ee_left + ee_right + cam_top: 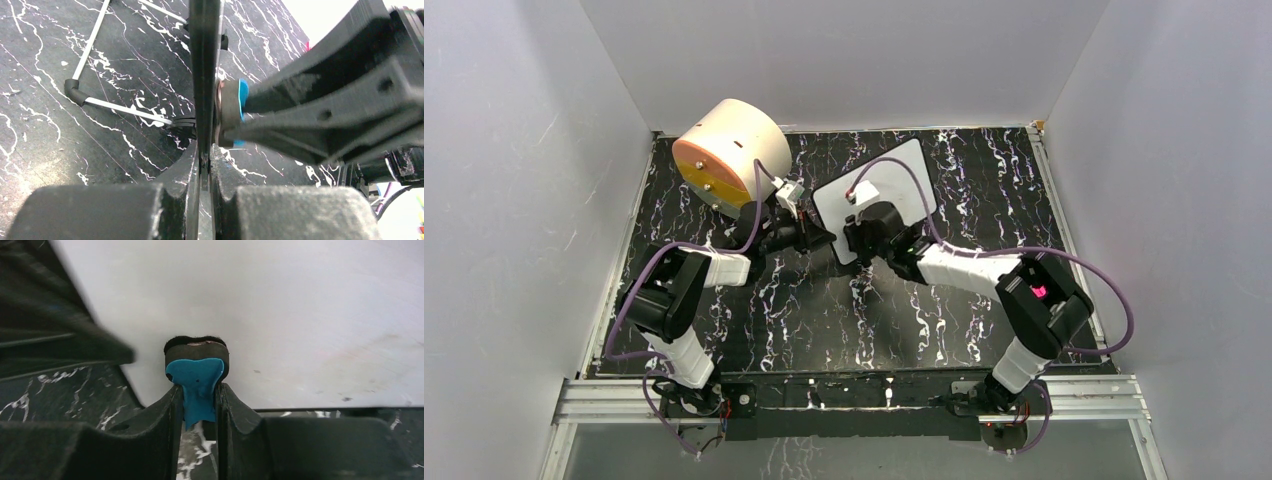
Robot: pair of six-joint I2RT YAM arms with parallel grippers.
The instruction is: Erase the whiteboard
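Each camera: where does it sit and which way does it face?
Top external: above and behind the arms, looking down on them, the table and the whiteboard.
Left wrist: looks along the left gripper, shut on the whiteboard's edge; the right gripper shows at the right.
Right wrist: looks along its own fingers, which hold a blue eraser against the whiteboard.
Shared: both wrist views show eraser and whiteboard.

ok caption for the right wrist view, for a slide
The right gripper pinches the blue tab of an eraser, dark pad against the whiteboard.
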